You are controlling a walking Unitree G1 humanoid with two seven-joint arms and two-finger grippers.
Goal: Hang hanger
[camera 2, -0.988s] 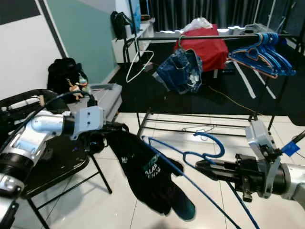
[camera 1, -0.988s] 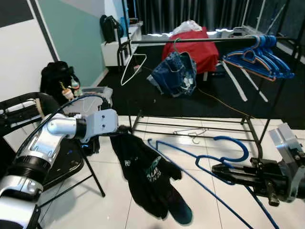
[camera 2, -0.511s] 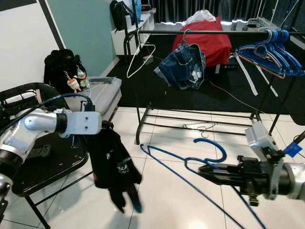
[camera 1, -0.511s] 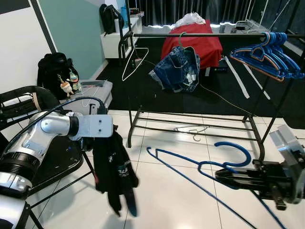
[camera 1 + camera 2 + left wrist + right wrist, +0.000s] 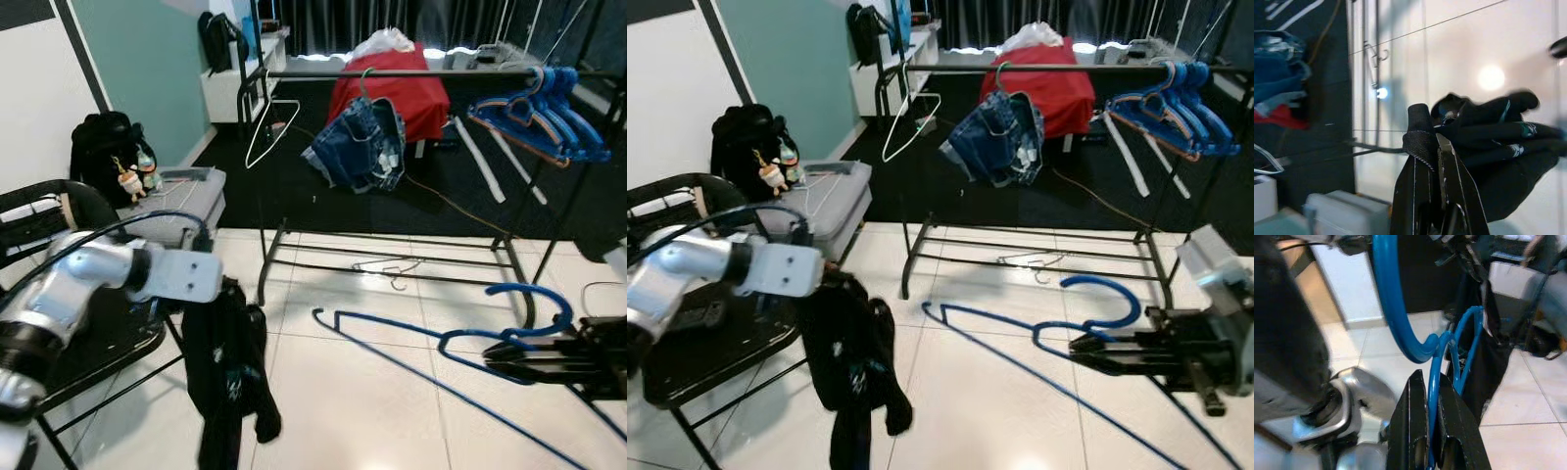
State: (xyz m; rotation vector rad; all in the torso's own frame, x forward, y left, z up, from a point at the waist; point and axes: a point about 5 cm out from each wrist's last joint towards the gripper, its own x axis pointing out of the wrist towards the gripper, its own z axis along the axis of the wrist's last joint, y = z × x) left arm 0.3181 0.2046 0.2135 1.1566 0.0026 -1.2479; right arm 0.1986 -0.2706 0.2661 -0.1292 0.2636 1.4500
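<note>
Both head eyes look forward and down at the clothes rack point(image 5: 392, 73); each wrist camera sights closely along its fingers.

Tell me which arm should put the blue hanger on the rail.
Right. The right gripper is shut on the blue hanger, its hook toward the clothes rail. The left gripper is shut on a black garment beside the chair.
</note>
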